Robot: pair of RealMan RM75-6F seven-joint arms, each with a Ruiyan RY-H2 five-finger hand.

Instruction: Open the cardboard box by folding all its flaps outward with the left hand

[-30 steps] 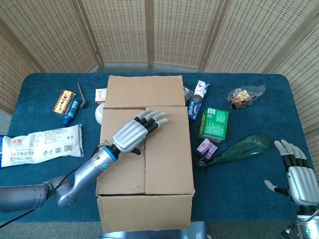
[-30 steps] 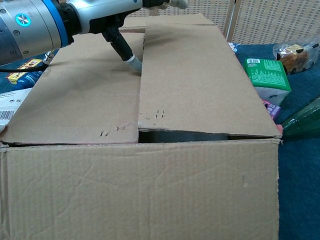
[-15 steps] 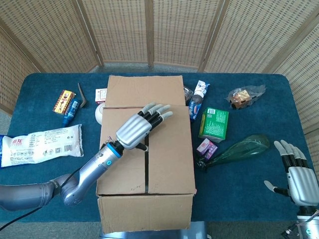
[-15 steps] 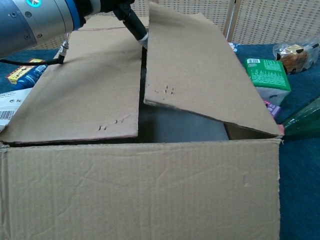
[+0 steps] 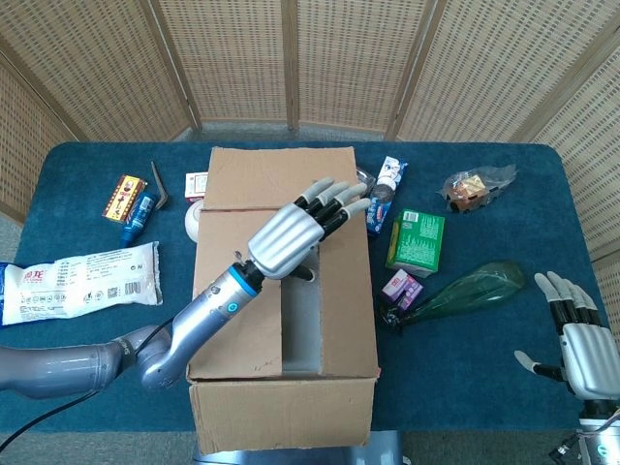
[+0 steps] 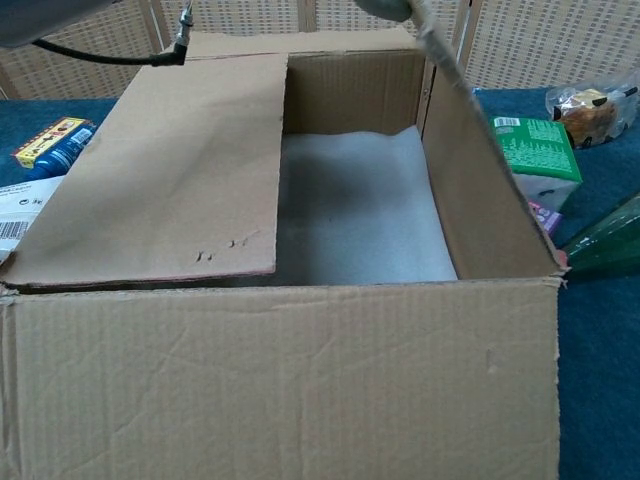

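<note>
Chest view shows more of box (image 6: 300,380) interior (image 6: 360,215)

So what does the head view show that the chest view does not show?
Only the head view shows the left hand over the cardboard box, with its fingers against the raised flap, and the right hand, open at the table's near right edge. It also shows the white packet. The chest view shows more of the pale lining on the bottom inside the box. Both show the other flap, which lies flat over the box, the green carton and the green bottle.
</note>
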